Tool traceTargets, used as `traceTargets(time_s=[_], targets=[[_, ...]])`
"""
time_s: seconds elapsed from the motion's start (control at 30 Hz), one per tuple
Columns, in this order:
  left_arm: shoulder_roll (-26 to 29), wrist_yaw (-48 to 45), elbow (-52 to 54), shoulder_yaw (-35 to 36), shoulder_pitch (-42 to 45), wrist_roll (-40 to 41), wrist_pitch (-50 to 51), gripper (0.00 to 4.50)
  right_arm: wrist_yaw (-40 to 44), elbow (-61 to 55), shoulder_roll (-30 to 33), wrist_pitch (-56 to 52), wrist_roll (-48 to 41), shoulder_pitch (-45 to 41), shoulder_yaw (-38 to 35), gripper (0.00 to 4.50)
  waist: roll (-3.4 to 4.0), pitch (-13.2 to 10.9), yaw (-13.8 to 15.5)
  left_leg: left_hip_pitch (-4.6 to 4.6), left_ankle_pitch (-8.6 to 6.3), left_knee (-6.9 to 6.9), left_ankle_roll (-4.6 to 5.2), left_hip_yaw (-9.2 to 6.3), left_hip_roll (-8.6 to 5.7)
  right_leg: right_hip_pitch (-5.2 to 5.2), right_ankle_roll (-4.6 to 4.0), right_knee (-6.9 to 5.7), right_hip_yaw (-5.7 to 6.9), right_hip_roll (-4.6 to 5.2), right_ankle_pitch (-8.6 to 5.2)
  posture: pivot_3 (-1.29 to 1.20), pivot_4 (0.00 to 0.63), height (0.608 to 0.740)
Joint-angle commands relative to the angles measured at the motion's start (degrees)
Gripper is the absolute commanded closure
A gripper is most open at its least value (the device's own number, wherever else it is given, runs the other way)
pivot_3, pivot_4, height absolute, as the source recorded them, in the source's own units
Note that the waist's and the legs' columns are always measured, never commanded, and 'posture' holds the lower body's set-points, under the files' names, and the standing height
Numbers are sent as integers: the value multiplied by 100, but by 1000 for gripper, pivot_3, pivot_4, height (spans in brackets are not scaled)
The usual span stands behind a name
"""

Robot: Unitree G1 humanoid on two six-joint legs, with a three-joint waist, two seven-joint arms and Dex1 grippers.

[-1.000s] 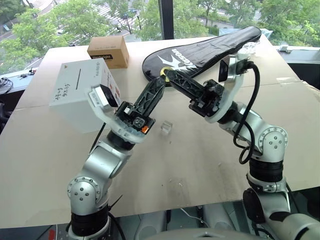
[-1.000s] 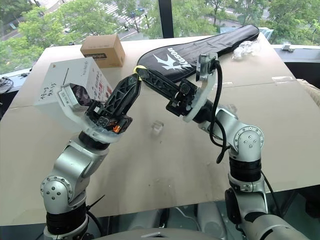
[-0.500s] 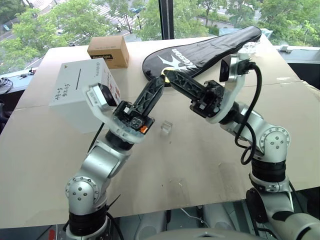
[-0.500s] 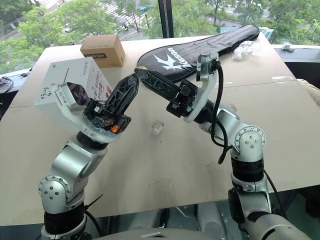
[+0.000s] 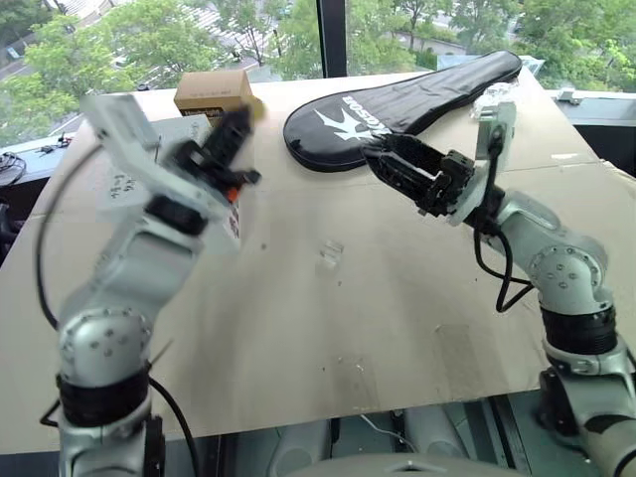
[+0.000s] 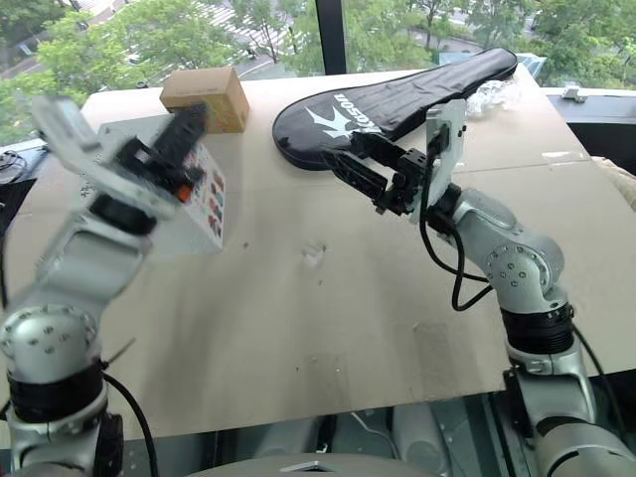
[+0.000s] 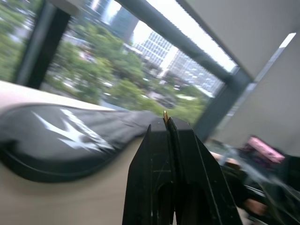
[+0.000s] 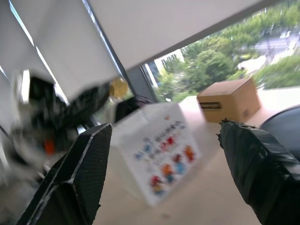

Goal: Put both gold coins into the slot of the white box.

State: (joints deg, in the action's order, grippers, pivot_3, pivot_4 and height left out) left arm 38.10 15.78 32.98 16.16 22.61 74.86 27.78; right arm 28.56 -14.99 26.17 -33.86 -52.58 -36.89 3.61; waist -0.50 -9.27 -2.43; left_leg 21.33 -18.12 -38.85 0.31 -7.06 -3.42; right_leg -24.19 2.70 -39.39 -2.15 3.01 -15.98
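Coin point(image 7: 165, 115) sits edge-on in the pinched left tool point(image 7: 167, 123); right tool point(image 8: 159, 176) gapes empty. Slipping beside the white box point(image 8: 161, 150) is likely.

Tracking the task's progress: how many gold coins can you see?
1: a small shiny gold coin pinched in the left claw tips above the white box. The second may be hidden.

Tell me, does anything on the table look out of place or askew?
No, the white box rests flat on the table. The brown cardboard box and black racket cover lie normally.
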Motion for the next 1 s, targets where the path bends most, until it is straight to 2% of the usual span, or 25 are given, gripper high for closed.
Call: traceTargets(time_s=[0.03, 0.1, 0.17, 0.23, 0.3, 0.67, 1.0], targets=[[689, 136, -90, 138, 149, -1247, 285, 4500, 1058, 52, 230, 700, 960, -310, 372, 597, -1, 0, -7, -1, 0, 11, 0, 1, 0, -2, 0, 6, -2, 0, 0, 0, 150, 740], [1361, 248, -177, -60, 29, -2405, 604, 4500, 1354, 32, 184, 692, 955, -409, 369, 597, 0, 0, -3, -3, 1, 42, -1, -1, 3, -6, -1, 27, -2, -1, 0, 0, 150, 740], [1575, 458, -199, -132, -55, -3000, 907, 4500, 1464, -44, 54, 549, 799, -507, 294, 597, 1, -1, -4, -1, 1, 56, -2, -6, 6, -9, -1, 45, -1, -2, 0, 0, 150, 740], [1418, 798, -198, -30, -64, -3197, 1258, 4500, 1527, -83, -52, 456, 722, -575, 237, 597, 2, -1, 7, 6, 1, 61, -1, -5, 4, -18, -1, 52, -3, 5, 0, 0, 150, 740], [1267, 894, -153, 51, -105, -3356, 1592, 4500, 1594, -98, -114, 394, 706, -604, 202, 597, 0, -1, 8, 58, 1, 42, -1, -19, 2, -57, 0, 50, -2, 11, 1, 0, 150, 740], [275, 753, -238, 655, -28, -3315, 2728, 4500, 1726, -195, -228, 273, 771, -589, 108, 597, -1, 0, 2, 64, 2, 33, -2, -35, -1, -56, -1, 42, 11, 15, 2, 0, 150, 740], [-71, 633, -261, 839, 219, -3740, 3196, 4500, 1732, -279, -303, 212, 767, -530, 17, 597, -4, 2, 2, 65, 2, 16, -3, -39, -3, -53, -1, 33, 37, 16, 2, 0, 150, 740]])
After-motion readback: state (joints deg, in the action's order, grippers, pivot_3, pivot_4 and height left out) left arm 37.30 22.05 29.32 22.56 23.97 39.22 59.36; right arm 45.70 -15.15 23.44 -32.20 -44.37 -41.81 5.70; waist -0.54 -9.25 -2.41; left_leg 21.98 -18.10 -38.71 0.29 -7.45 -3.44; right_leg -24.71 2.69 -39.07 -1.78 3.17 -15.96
